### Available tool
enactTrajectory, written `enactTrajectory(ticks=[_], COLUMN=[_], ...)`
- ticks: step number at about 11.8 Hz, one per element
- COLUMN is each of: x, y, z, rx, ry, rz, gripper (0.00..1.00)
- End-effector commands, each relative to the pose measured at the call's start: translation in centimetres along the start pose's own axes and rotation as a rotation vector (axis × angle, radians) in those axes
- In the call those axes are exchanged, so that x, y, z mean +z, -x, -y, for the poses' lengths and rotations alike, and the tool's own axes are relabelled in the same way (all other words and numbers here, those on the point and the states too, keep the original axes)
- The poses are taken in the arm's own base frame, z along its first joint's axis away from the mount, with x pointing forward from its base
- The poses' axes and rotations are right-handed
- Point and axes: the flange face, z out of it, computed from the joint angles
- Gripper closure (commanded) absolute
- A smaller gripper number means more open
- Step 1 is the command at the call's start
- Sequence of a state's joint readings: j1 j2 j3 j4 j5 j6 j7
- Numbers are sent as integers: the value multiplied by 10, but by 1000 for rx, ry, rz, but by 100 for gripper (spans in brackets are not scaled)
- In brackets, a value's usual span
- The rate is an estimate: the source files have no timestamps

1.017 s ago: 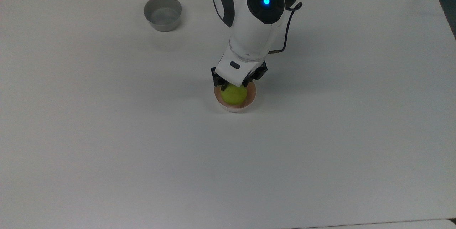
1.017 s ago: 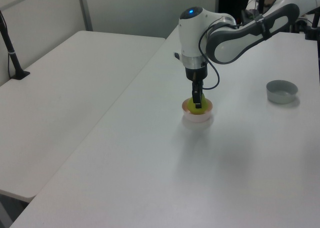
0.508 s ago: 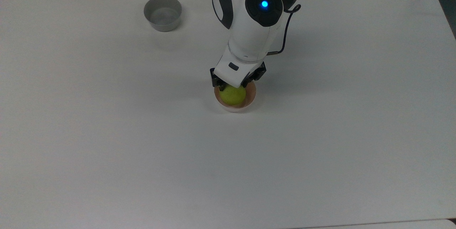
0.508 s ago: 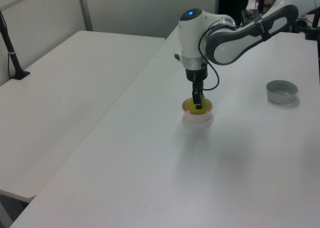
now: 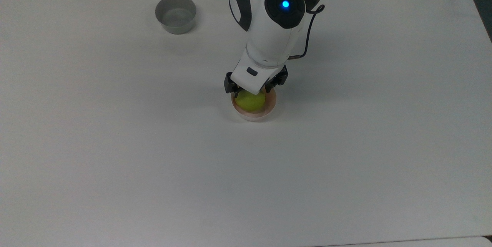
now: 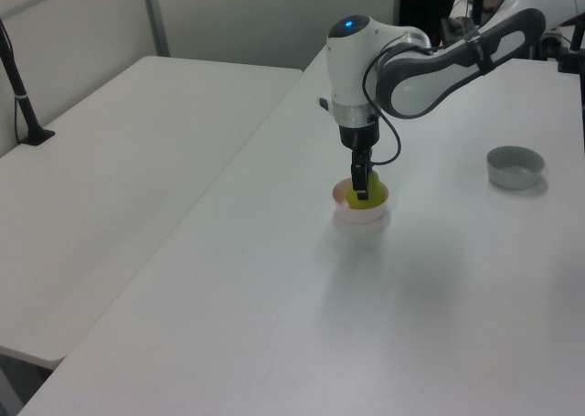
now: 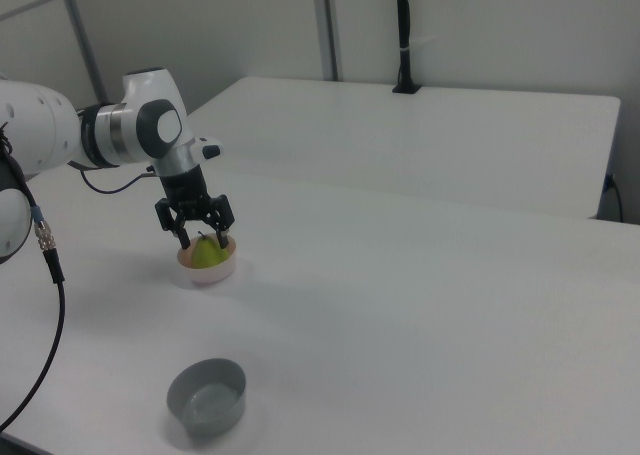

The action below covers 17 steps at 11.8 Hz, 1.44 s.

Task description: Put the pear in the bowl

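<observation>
- White table (image 5: 115, 143), flat matte rectangular top; in the left view and the right view a second white table stands alongside across a narrow gap, with pale wall panels behind.
- Grey bowl (image 5: 175, 14): small, round, straight-walled, smooth plastic look, upright, towards the top view's upper left, well apart from the other things; it also sits at the left view's right (image 6: 515, 166) and in the right view's lower left (image 7: 207, 396).
- Arm (image 5: 275, 20): glossy white shell with black joint bands, a round black cap with a lit blue dot, and a thin black cable looping along its side; it reaches down over the table's middle.
- Claw (image 5: 251, 92): black, two-fingered, pointing straight down over the pink bowl; in the right view (image 7: 205, 237) its fingers stand spread on either side of the pear's top, wider than the fruit's neck, not pinching it.
- Pear (image 5: 250, 101): small, yellow-green, smooth and rounded, narrower at the top; it sits inside the pink bowl, just under the claw (image 7: 208, 254).
- Pink bowl (image 5: 269, 109): small, round, pale pink inside, whitish outer wall, upright on the table near the middle of the top view; the pear fills most of its hollow (image 6: 376, 214).
</observation>
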<state>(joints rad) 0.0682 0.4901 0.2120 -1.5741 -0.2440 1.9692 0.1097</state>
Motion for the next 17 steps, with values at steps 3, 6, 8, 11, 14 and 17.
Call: enactTrajectory(ticks=[3,6,8,11,14,17], x=[-72,-134,-161,-182,-198,-210], y=[22,51,70,92,117,129], z=[-13,-40,-73,-111,-151,-160], rx=[50,107,171,181,160,185], ry=[35,32,-18,-13,-55,-52], rz=[-28,-25,-37,-23,-22,-30], gripper=[0,0,0,0,0,0])
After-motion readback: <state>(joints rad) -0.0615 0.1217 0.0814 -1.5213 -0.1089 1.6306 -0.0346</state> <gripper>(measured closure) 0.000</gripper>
